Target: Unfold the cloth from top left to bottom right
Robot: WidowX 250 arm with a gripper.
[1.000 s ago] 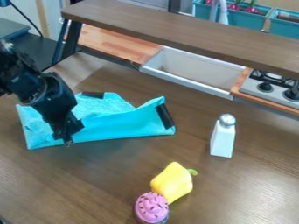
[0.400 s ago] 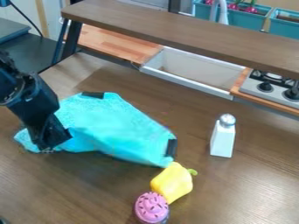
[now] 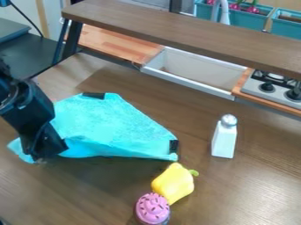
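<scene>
A: Where is your cloth?

B: Your bright turquoise fabric cloth (image 3: pixel 111 123) lies on the dark brown wood-grain counter (image 3: pixel 253 176), at the left and centre of the view. It is partly spread. A smoother strip runs along its near side, and the part beyond looks fuzzy.

A: And your black two-finger end effector (image 3: pixel 40 159)?

B: It's at the cloth's near left corner, with a bit of turquoise showing on its left side. It is nearly closed and appears to be holding fabric there. Your black robot arm (image 3: pixel 23 105) comes in from the left edge of the view.

A: Anything to mark the cloth's other corners for you?

B: Yes, a flat black strip (image 3: pixel 94 95) sits on the far edge and a small black patch (image 3: pixel 173 146) on the right corner. Just beyond that right corner, nearer the camera, you have a yellow toy bell pepper (image 3: pixel 173 182) with a green stem. Next to it is a pink-topped toy cupcake (image 3: pixel 152 207) with dark sprinkles.

A: What's off to the right of your cloth?

B: A white shaker (image 3: pixel 224 140) with a silvery top, upright and well apart from it. Behind your counter are a pale rectangular sink (image 3: pixel 188 82) and a grey stove (image 3: pixel 255 85) with dark knobs.
</scene>
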